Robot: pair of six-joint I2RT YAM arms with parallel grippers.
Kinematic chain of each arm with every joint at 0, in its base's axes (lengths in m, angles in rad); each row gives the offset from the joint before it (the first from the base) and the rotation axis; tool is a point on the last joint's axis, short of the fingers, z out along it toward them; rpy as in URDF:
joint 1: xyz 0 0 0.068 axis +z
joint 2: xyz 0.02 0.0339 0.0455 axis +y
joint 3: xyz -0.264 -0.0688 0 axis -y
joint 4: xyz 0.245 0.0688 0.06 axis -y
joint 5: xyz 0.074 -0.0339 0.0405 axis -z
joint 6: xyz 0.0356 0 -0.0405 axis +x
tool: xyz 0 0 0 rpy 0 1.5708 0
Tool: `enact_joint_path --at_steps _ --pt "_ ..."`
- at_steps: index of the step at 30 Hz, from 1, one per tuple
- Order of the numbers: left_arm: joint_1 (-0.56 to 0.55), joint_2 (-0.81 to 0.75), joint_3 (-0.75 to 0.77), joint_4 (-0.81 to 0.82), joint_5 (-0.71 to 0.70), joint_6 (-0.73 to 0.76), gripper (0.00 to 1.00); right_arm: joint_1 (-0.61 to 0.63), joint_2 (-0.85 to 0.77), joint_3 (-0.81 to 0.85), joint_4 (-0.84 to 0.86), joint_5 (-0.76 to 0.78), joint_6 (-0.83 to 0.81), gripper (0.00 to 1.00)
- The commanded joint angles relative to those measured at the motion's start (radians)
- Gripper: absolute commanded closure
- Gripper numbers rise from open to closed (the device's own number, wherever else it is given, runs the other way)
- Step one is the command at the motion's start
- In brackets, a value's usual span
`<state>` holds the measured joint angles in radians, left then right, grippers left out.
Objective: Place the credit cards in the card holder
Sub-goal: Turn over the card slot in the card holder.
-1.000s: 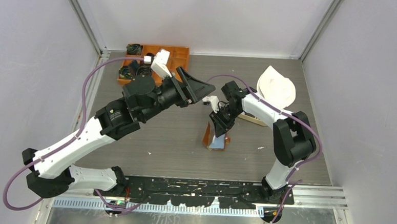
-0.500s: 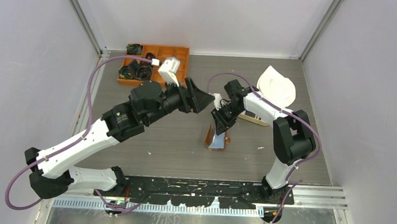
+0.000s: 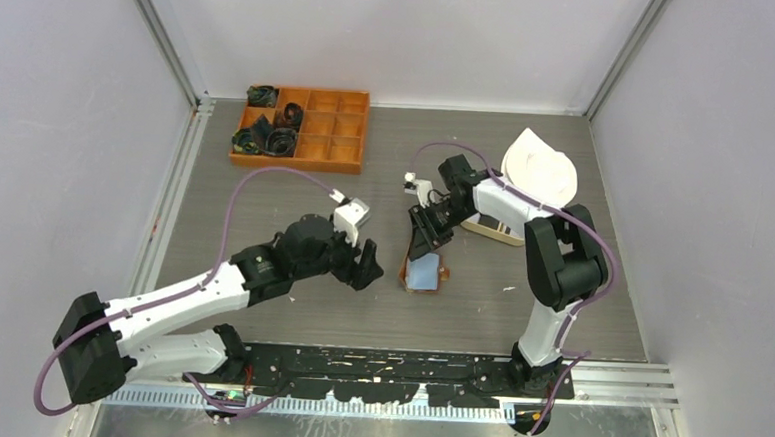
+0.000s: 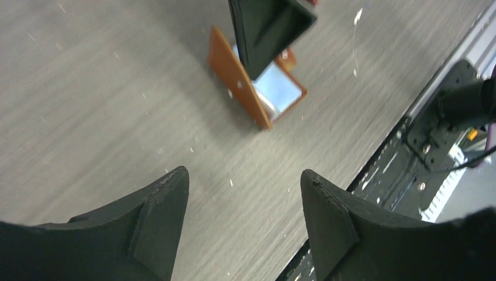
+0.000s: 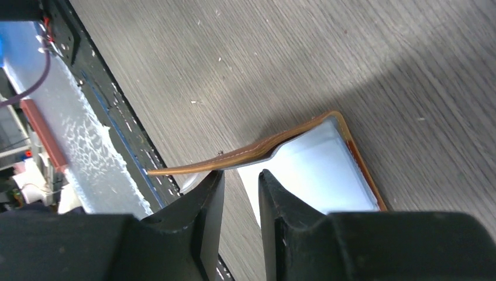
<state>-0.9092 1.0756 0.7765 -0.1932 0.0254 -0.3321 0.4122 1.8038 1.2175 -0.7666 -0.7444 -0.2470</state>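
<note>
The brown card holder (image 3: pixel 438 277) lies open on the table, its left flap (image 5: pixel 234 158) standing up. A pale blue-grey credit card (image 3: pixel 424 273) lies flat inside it (image 5: pixel 316 170). My right gripper (image 3: pixel 425 241) hovers just above the card holder. Its jaws (image 5: pixel 241 174) stand narrowly apart at the raised flap's edge, and part of the pale card shows in the gap. My left gripper (image 3: pixel 366 268) is low over the table to the left of the card holder, open and empty (image 4: pixel 244 171). The left wrist view shows the card holder (image 4: pixel 240 82) ahead, with the right fingers (image 4: pixel 269 29) over it.
An orange compartment box (image 3: pixel 303 126) with dark items stands at the back left. A white rounded object (image 3: pixel 538 168) and a tan tray (image 3: pixel 493 230) sit behind the right arm. The black base rail (image 3: pixel 406 365) runs along the near edge.
My left arm has swung from beside the orange box down toward the near side, and its jaws have widened. The right gripper has stayed over the card holder, its jaws parting slightly.
</note>
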Motion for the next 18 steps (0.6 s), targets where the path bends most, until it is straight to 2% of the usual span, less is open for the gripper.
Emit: enact_joint_path --at_steps 1,5,8,14,18 --pt "0.0 -0.068 -0.181 0.343 0.056 -0.087 0.3 0.014 0.043 0.023 0.106 -0.094 0.128 0.66" --pt "0.001 -0.046 -0.317 0.573 -0.017 -0.201 0.24 0.019 0.069 0.039 0.102 -0.14 0.143 0.66" --pt "0.001 0.046 -0.342 0.695 -0.055 -0.269 0.23 0.019 0.062 0.042 0.098 -0.156 0.137 0.65" --pt "0.0 0.215 -0.275 0.75 -0.105 -0.331 0.17 0.019 0.075 0.039 0.104 -0.18 0.145 0.65" --pt "-0.004 0.296 -0.205 0.689 -0.144 -0.355 0.2 0.019 0.081 0.04 0.103 -0.177 0.147 0.65"
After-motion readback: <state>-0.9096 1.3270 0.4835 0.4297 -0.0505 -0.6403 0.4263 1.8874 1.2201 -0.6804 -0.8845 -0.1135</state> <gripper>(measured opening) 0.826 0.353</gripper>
